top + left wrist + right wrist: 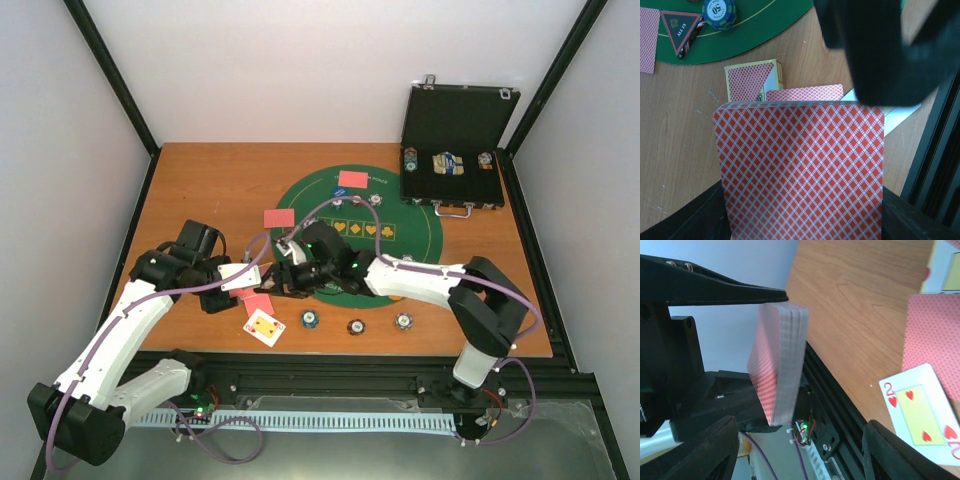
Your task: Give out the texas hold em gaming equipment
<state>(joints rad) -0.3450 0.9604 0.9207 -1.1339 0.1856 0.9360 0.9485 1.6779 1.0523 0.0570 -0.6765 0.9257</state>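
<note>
Your left pincer (232, 282) is clenched on the red-backed deck (781, 365), holding it above the counter (200, 190) near its front-left edge. Your right pincer (272, 281) is released, jaws wide, with the deck just beside it at 9 o'clock in the top view. From the right wrist the deck shows edge-on, its long axis running 12 to 6; the right arm is judged the one to draw off a card.

left tool (800, 217) grips card deck (782, 355); right tool (801, 427) gapes.
</note>
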